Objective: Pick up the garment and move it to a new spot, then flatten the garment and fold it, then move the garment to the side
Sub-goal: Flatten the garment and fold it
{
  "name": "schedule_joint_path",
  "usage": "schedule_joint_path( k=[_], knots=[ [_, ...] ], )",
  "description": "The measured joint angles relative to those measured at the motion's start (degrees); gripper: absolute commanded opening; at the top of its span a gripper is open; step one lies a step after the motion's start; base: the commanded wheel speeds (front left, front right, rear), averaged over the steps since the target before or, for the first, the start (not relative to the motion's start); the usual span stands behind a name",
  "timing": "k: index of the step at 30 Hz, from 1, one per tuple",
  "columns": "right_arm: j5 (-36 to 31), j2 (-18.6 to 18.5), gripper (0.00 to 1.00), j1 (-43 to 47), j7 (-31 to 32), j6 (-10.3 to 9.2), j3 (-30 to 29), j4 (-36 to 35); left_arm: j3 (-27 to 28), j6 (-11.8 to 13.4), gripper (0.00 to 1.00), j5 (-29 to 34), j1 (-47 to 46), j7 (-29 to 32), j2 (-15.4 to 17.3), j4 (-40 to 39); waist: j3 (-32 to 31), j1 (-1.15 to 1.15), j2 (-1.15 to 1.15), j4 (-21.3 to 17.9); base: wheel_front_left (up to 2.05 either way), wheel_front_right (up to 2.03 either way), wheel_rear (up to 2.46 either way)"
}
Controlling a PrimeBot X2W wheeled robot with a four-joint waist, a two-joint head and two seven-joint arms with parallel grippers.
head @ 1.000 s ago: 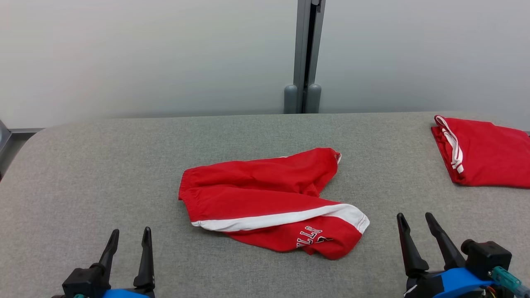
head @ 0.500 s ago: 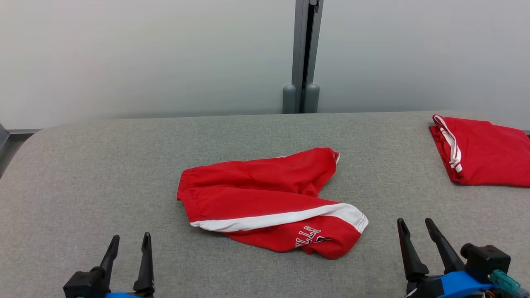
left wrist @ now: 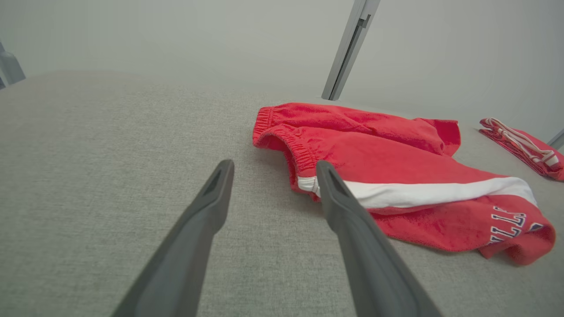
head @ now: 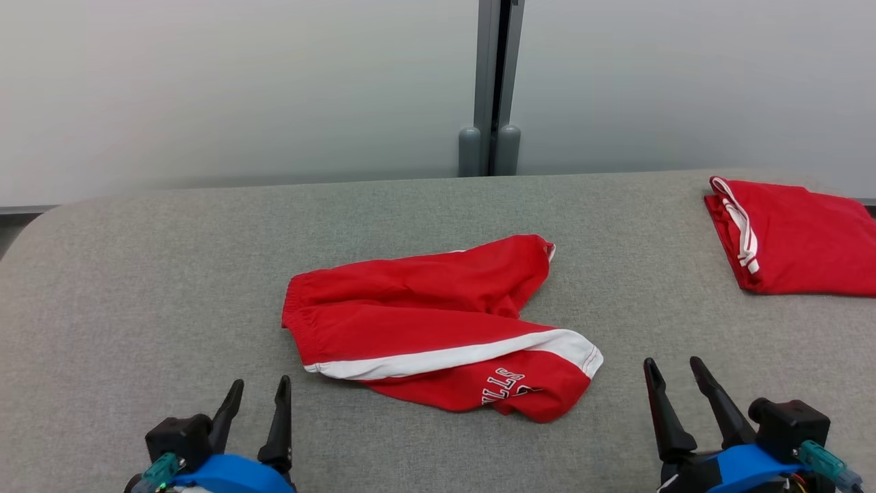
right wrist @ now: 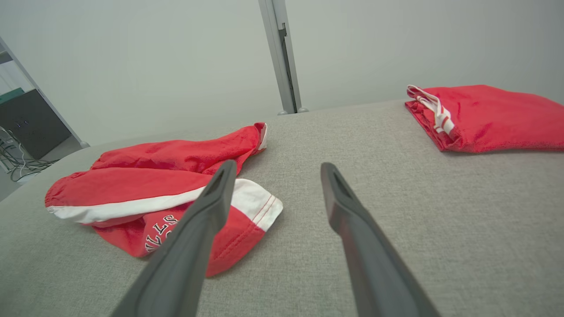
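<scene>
Near edge: the left gripper (head: 261, 381) stands over the near-left part of the grey fabric surface (head: 137, 287), and the right gripper (head: 671, 361) over its near-right part. Each has its two dark fingers spread apart and nothing between them; neither touches any cloth.

Middle: the garment (head: 431, 322), a pair of red shorts with a white side stripe and partly hidden lettering, lies crumpled at the centre of the surface, between the two grippers and a little farther in. Its gathered waistband faces the left edge; one leg hem, edged in white, points toward the near-right, and the other leg reaches toward the far edge. The cloth is loosely doubled over itself, not flat.

Far-right corner: a second red garment (head: 801, 236), neatly folded, with white stripes along its left side, lies well apart from the shorts.

Beyond the far edge: a pale wall (head: 239, 89) and a grey upright post (head: 489, 82) with two rounded feet.
</scene>
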Motion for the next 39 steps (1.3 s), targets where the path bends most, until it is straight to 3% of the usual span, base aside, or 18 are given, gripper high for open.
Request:
schedule_joint_path(
  k=[6, 12, 18, 19, 21, 31, 39],
  knots=[
    [-0.16, 0.00, 1.00, -3.12, 0.43, 0.00, 3.00, 0.32, -0.62, -1.72, 1.00, -5.36, -6.61, 5.02, -3.55, 7.11, 2.66, 0.01, 0.00, -1.83, 0.00, 0.00, 0.00],
    [0.10, 0.01, 1.00, -4.72, -0.12, 0.00, 5.11, 1.31, -1.75, -2.48, 1.00, -7.54, -10.71, 7.54, -3.82, 13.15, 4.41, 0.01, 0.00, -3.41, 0.00, 0.00, 0.00],
    [0.34, 0.00, 1.00, -5.36, -0.53, 0.00, 5.87, 2.43, -2.52, -2.98, 1.00, -8.29, -12.82, 6.25, -3.63, 15.79, 5.24, 0.01, 0.00, -4.12, 0.00, 0.00, 0.00],
    [0.34, 0.00, 1.00, -5.36, -0.53, 0.00, 5.87, 2.43, -2.52, -2.98, 0.59, -8.29, -12.82, 6.25, -3.63, 15.79, 5.24, 0.01, 0.00, -4.12, 0.00, 0.00, 0.00],
    [0.32, 0.00, 1.00, -6.15, -0.30, 0.00, 6.12, 2.97, -3.58, -3.01, 0.00, -8.50, -13.50, 5.34, -3.47, 16.45, 5.54, 0.00, 0.00, -4.11, 0.00, 0.00, 0.00],
    [3.52, -0.04, 1.00, -16.24, 14.48, 0.00, 4.95, 13.72, -6.50, -3.03, 0.00, -9.16, -15.18, 2.96, -3.56, 16.66, 7.43, 0.00, 0.00, -2.72, 0.00, 0.00, 0.00],
    [10.60, 0.00, 1.00, -20.20, 17.49, 0.00, 5.53, 21.02, -9.22, -3.04, 0.00, -10.04, -15.69, 2.22, -3.44, 17.08, 8.65, 0.00, 0.01, -0.11, 0.00, 0.00, 0.00]
  ],
)
